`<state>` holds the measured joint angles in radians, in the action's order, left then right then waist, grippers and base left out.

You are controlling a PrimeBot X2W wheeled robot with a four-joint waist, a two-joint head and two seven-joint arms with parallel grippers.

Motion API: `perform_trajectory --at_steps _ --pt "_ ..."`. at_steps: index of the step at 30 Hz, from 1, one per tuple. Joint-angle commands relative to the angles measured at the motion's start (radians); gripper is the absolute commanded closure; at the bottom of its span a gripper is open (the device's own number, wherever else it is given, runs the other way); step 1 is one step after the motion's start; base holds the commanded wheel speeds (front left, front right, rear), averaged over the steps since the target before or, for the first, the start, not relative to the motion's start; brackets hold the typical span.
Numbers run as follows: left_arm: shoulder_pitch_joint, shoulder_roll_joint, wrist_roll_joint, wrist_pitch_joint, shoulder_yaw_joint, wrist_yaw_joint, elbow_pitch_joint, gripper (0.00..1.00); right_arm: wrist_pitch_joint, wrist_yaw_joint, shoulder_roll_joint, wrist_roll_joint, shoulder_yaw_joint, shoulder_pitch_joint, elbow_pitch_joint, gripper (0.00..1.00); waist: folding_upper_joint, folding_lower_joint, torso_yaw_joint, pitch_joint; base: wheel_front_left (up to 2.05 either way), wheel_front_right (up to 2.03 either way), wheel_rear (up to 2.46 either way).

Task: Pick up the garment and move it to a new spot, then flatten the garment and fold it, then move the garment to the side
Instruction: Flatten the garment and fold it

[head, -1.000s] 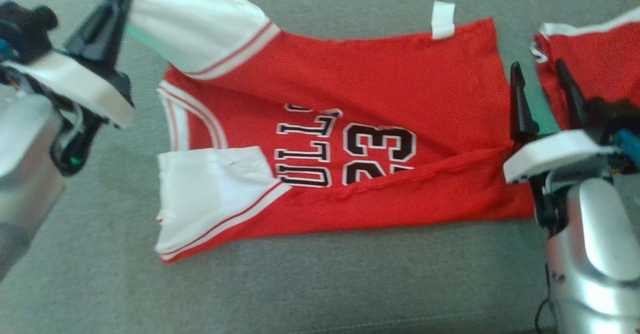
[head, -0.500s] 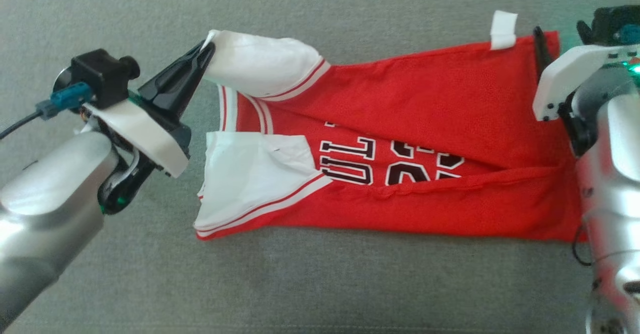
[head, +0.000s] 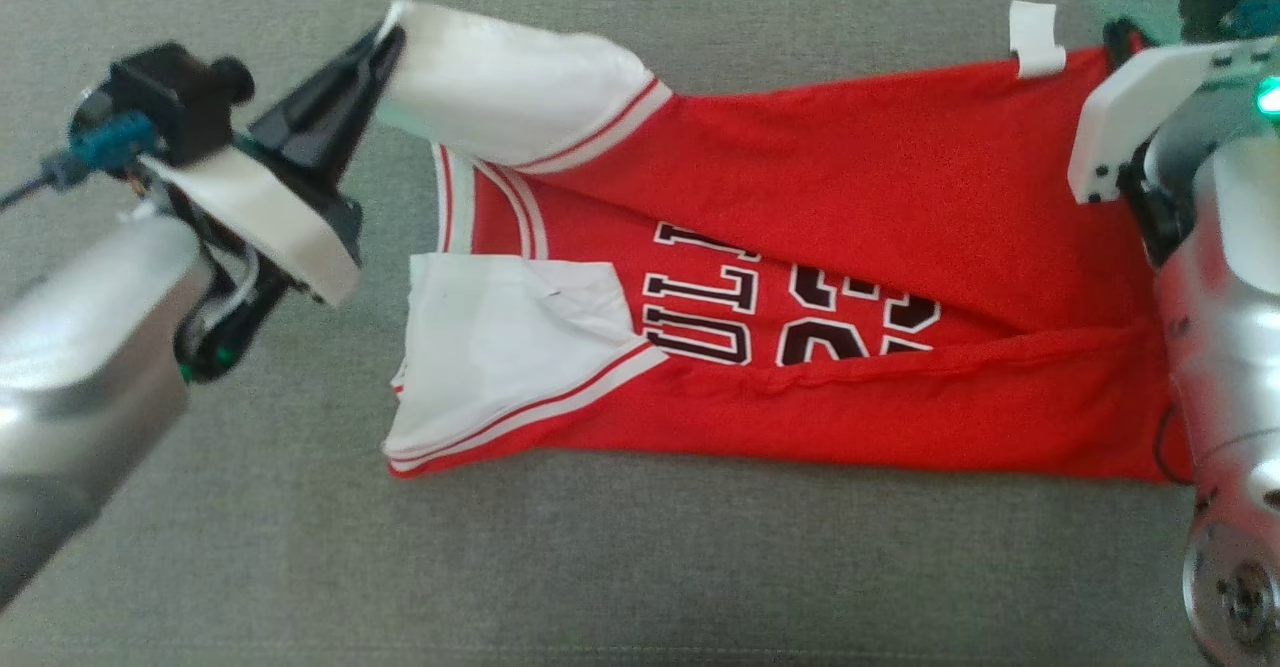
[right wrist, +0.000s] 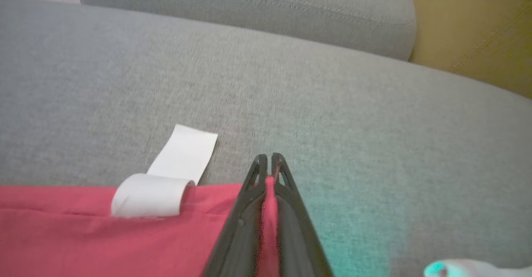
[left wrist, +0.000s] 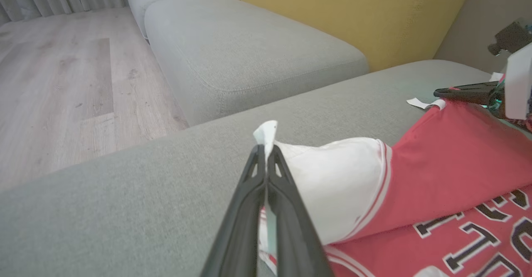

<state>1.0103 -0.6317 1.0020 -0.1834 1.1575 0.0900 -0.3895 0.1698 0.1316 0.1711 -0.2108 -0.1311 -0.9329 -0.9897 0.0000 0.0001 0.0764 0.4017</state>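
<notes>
**A:** The jaws, what are they doing?

**B:** The left jaws are pressed together on the tip of the white shoulder panel [left wrist: 332, 185], holding that strap of the garment [head: 850, 197] up off the sofa cushion [head: 640, 567]. The right jaws are also pressed together, pinching the red hem corner just beside the small white tag [right wrist: 166, 177].

**A:** And the jersey's edges, the room around it?

**B:** It stretches between both arms, with the collar at the robot's left and the hem at its right. The near long edge is folded over part of the lettering. There is bare grey weave on both long sides.

**A:** Anything nearby?

**B:** A second grey cushion [left wrist: 249, 48], a yellow backrest [left wrist: 353, 11] and a wood floor [left wrist: 54, 82], all well apart from the jersey.

**A:** Materials?

**B:** Matte red fabric, smooth white panels and red-white striped trim.
</notes>
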Motion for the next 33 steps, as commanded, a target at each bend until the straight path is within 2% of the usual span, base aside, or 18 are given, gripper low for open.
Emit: perform_trajectory --at_steps 1,9,18,25,33 --pt "0.079 -0.042 -0.007 0.008 -0.065 -0.007 -0.008 1.0 -0.034 -0.001 -0.01 0.009 0.02 -0.067 0.025 1.0 0.0 -0.0001 -0.017 0.006 0.0 0.0 0.0" --pt "0.258 -0.025 -0.043 0.005 -0.11 0.001 -0.166 1.0 -0.138 -0.001 -0.04 0.089 0.039 -0.221 -0.002 1.0 0.0 -0.0001 -0.076 0.046 0.0 0.0 0.0" --pt "0.433 0.061 -0.122 -0.067 -0.15 0.005 -0.374 1.0 -0.285 -0.001 -0.065 0.158 0.06 -0.355 -0.027 1.0 0.0 -0.0001 -0.109 0.079 0.0 0.0 0.0" --pt "0.417 0.113 -0.166 -0.077 -0.16 0.019 -0.434 1.0 -0.343 -0.001 -0.049 0.19 0.091 -0.348 -0.089 1.0 0.0 -0.0001 -0.094 0.067 0.0 0.0 0.0" --pt "0.273 0.109 -0.229 -0.078 -0.233 0.031 -0.364 1.0 -0.345 -0.001 -0.012 0.265 0.165 -0.282 -0.173 1.0 0.0 -0.0001 -0.065 0.009 0.0 0.0 0.0"
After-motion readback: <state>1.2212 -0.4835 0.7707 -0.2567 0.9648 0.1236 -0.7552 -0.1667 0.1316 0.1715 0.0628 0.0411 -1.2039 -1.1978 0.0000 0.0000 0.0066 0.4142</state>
